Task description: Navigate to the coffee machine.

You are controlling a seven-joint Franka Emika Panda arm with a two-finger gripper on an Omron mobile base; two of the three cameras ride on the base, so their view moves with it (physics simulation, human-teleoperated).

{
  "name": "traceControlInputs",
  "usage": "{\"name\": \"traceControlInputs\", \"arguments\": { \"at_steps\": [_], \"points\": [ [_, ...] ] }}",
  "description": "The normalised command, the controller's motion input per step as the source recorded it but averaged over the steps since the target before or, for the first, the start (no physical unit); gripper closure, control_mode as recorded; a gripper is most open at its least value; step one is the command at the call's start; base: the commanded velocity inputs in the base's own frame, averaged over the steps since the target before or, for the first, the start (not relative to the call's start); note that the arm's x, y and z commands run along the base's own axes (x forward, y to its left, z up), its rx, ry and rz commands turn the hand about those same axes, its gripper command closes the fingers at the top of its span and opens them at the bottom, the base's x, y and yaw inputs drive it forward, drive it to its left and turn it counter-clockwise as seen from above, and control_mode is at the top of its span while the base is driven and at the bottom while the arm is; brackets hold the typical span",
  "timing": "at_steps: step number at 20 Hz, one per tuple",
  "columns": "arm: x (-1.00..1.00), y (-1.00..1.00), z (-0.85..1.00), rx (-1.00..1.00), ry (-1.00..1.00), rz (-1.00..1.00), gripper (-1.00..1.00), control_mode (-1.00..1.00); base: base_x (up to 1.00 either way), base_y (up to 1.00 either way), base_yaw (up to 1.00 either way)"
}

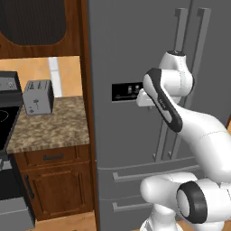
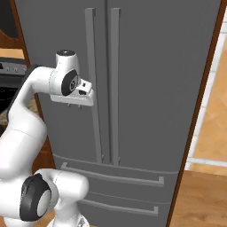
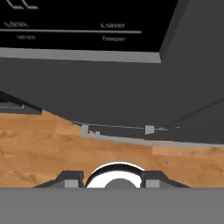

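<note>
While the base faces the grey fridge squarely, the arm is folded up close in front of it, elbow high and hand tucked against the left door near the black dispenser panel; this reads as a carry posture for driving, not a reach toward anything. Gripper hangs pointing down from the hand; hand view looks down the door face to the wooden floor, with panel lettering at the top. Finger tips barely clear the bottom of that view, with a gap between them; whether they are fully apart or only partly so I cannot tell. Nothing is held.

Coffee machine: not found in any view at this moment; judged to lie elsewhere along the counters. Left of the fridge, past a wood side panel, a speckled counter carries a silver two-slot toaster; beyond it, the edge of a black stove — neither is the target.

Judgement: navigation is at an early or middle stage; the base must turn or drive off from the fridge to bring the machine into sight. Risk — swinging the base this close could brush the arm against the door handles.
</note>
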Motion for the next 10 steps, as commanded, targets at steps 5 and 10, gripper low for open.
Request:
{"name": "traceControlInputs", "arguments": {
  "at_steps": [5, 10],
  "points": [
    [-0.46, 0.06, 0.0, -0.02, -0.09, 0.03, -1.0, -1.0, 0.0, 0.0, 0.0],
    [-0.77, 0.3, 0.0, -0.06, -0.09, 0.17, -1.0, -1.0, 0.0, 0.0, 0.0]
  ]
}}
